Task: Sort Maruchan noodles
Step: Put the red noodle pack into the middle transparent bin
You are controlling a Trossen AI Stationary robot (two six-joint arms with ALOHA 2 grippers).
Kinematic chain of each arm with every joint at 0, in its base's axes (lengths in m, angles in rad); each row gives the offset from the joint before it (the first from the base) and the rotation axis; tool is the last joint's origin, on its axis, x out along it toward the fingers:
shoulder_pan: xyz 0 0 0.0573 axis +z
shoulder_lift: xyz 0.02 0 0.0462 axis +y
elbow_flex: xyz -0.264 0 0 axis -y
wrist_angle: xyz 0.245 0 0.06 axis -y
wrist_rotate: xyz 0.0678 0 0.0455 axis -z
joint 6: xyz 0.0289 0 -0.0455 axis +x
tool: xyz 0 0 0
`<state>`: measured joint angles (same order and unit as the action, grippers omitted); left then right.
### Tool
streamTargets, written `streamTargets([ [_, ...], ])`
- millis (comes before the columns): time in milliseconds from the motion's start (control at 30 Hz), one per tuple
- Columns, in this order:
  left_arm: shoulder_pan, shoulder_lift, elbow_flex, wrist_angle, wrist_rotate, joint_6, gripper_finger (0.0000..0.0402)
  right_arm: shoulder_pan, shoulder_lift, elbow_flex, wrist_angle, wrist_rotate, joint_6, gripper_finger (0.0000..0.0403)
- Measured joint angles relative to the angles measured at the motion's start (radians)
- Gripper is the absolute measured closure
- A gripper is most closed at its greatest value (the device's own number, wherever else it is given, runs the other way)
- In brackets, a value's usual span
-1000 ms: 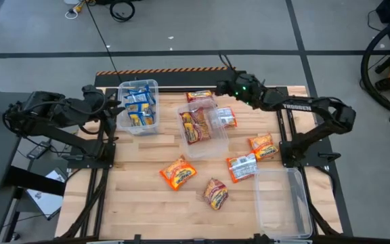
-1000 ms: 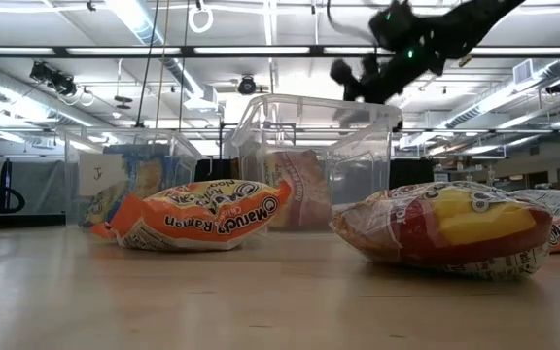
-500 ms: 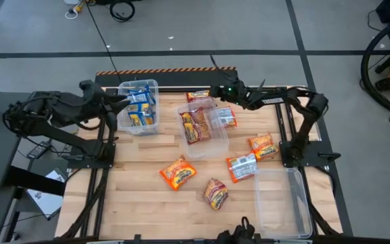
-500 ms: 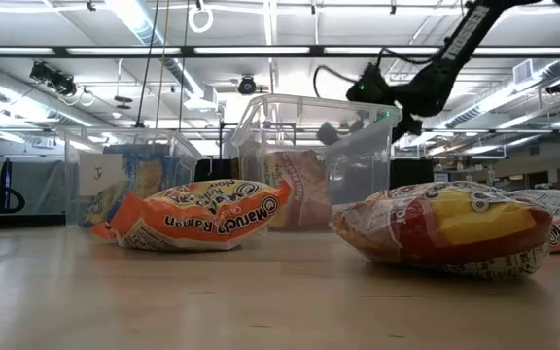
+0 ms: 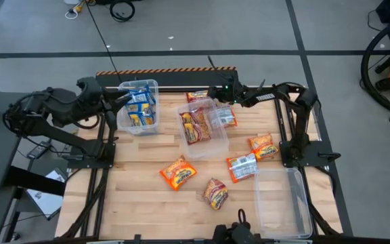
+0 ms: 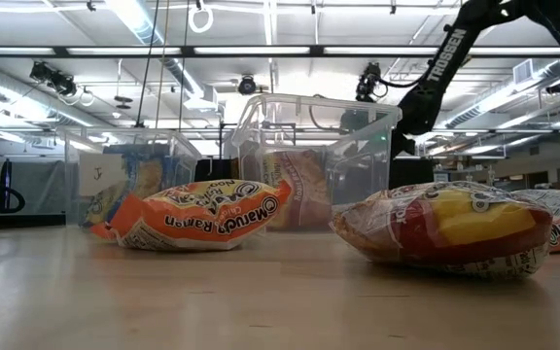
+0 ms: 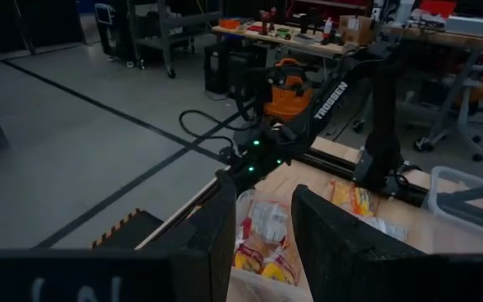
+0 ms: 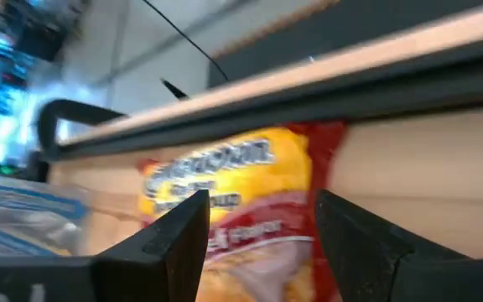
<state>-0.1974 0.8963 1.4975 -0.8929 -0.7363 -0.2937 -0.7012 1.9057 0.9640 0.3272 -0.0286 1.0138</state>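
The right pincer [image 5: 212, 93] was stretched out to the far edge of the table [image 5: 141, 196]. It was right beside a red-and-yellow noodle packet [image 5: 198, 96] that lay flat there, behind the middle bin [image 5: 217, 141]. In the right wrist view, its 2 dark fingers [image 8: 174, 235] stood wide apart with that packet [image 8: 241, 197] showing between them. They were not squeezing it, and the pincer held nothing.

The left pincer [image 5: 122, 99] was high above the table, by the left bin [image 5: 152, 85]. In the left wrist view its fingers [image 7: 225, 226] had a gap between them, and nothing was held in the gap.

The left bin held blue-and-yellow packets [image 5: 138, 108]. The middle bin held red-and-yellow packets [image 5: 195, 127]. A third bin [image 5: 296, 210] stood at the right front corner of the table.

5 more packets lay loose on the table. A paler packet was just right of the middle bin. An orange packet [image 5: 178, 172] was near the middle. A dark red packet [image 5: 215, 194] was just in front of it. An orange-and-white packet [image 5: 241, 167] lay to the right, and 1 more orange packet [image 5: 263, 146] lay behind that one. In the low view, the orange packet [image 6: 197, 216] and the dark red packet [image 6: 445, 228] were close to the camera, with the bins behind them.
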Motion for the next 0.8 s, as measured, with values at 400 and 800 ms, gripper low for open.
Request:
streamTargets([
  [400,0.0,0.0,0.0,0.02,-0.015,0.036,0.0278,-0.021,0.121,0.19,-0.199,-0.192,0.085,0.0203],
  [800,0.0,-0.002,0.0,0.019,-0.019,0.045,0.0278,-0.02,0.105,0.192,-0.229,-0.28,0.031,0.0227],
])
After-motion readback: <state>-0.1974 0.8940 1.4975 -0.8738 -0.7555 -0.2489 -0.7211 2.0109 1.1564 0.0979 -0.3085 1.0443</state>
